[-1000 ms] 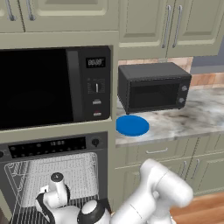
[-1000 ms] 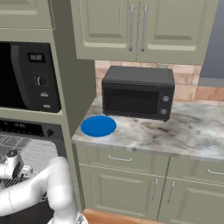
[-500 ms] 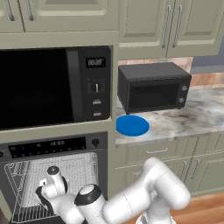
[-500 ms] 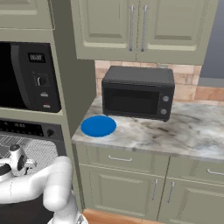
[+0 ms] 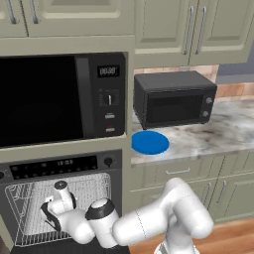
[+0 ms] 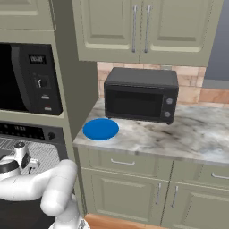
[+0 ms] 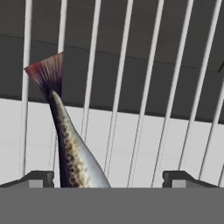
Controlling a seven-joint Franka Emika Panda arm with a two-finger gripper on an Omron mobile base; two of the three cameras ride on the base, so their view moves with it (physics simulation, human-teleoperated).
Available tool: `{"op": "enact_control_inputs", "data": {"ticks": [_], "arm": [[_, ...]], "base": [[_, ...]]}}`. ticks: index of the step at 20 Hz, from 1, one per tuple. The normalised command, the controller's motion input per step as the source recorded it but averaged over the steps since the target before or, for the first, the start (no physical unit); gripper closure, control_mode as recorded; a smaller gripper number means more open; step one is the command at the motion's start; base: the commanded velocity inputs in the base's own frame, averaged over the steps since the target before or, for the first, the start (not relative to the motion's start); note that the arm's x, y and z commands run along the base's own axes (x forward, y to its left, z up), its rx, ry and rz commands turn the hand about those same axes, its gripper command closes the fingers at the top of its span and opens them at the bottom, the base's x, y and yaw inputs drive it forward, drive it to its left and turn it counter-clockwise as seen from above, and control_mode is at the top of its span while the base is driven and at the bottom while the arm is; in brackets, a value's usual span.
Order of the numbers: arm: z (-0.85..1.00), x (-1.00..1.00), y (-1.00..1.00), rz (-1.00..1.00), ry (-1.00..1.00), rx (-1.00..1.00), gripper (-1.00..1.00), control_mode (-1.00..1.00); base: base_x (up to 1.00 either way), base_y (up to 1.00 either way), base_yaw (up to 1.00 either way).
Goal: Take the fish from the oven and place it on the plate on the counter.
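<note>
Claw [image 7: 107,177] inside the oven [image 5: 59,198], low over the wire rack [image 7: 144,87]. Jaws spread wide, tips well apart, nothing held. Fish [image 7: 72,148] lying on the rack bars, nearer the left tip, not centred in the gap.

Risk: closing from here likely catches the slim body off-centre, so it could squirt sideways or tip between bars. Tips might also snag a rack wire instead. A weak pinch could drop it on the way to the plate [image 5: 150,142] on the counter [image 5: 218,129].

Long axis runs roughly along the bars, slightly slanted; tail fin points away from the claw, thicker body toward it.
</note>
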Motion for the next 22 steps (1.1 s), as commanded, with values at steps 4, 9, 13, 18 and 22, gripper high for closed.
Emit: {"op": "enact_control_inputs", "data": {"ticks": [4,9,13,18,22], "arm": [[-1.0,-0.19,0.13,0.0,0.15,0.0,1.0,-1.0],[-1.0,-0.37,0.11,0.0,0.08,-0.1,1.0,-1.0],[-0.95,-0.41,0.06,0.0,0.08,-0.1,1.0,-1.0],[-0.74,-0.61,0.01,0.01,0.05,-0.06,1.0,-1.0],[-0.46,-0.58,0.0,0.03,0.04,-0.02,1.0,-1.0]], "base": [[0.0,0.0,0.0],[0.0,0.0,0.0],[0.0,0.0,0.0],[0.0,0.0,0.0],[0.0,0.0,0.0]]}}
